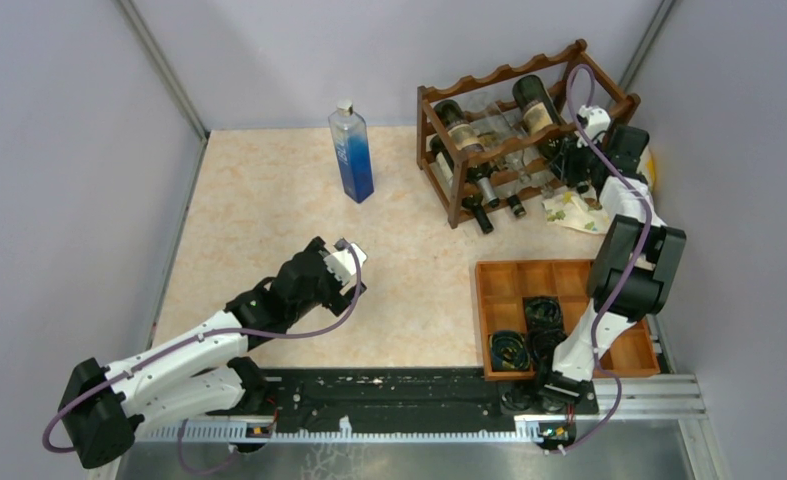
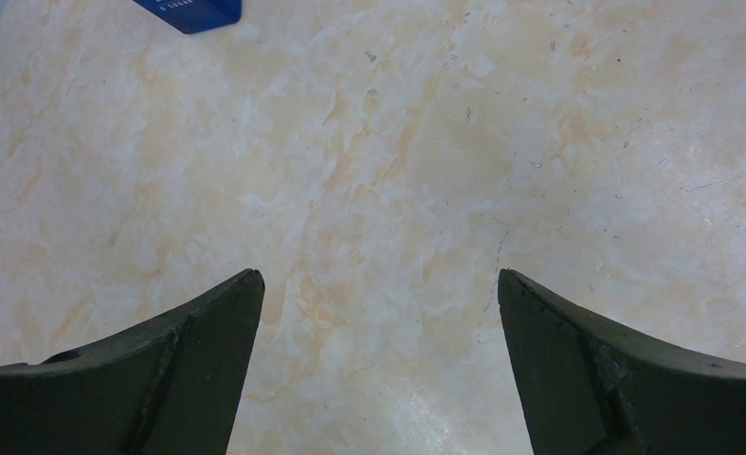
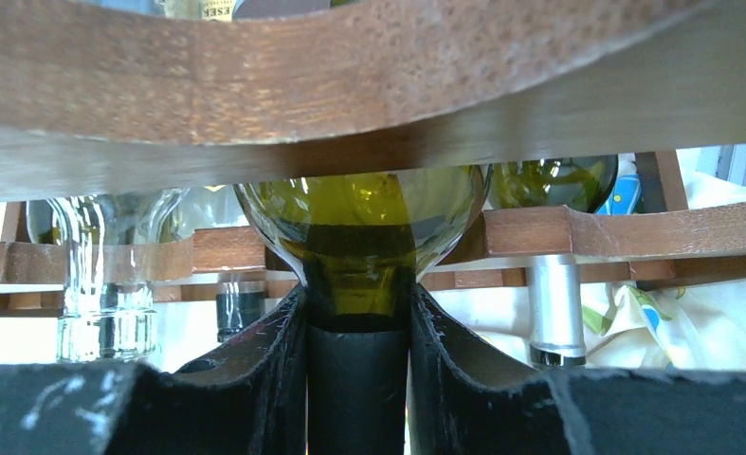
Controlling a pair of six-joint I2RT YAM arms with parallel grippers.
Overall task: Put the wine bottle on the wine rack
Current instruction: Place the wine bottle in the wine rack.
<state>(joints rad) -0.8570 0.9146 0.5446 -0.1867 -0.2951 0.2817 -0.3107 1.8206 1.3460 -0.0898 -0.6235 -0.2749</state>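
Left gripper [image 2: 378, 275]: jaws spread to full width, nothing between them, hovering over bare marble-pattern table [image 1: 269, 220], well apart from the work. A blue bottle [image 1: 352, 155] stands upright further back; not involved. Wine rack [image 1: 499, 78] at back right, several bottles lying in its tiers. Right gripper [image 3: 357, 322] is at the rack's right end, jaws narrowed and clamped on the dark-capped neck of the green wine bottle [image 3: 359, 223], whose shoulder lies just under a scalloped rail with the body reaching into the rack. Judgement: insertion step, late in the task. Whether the body rests fully on the rails cannot be told. Next move calls for confirming the bottle is seated in its cradle, then opening the jaws and backing straight out along the neck without nudging neighbouring bottles.
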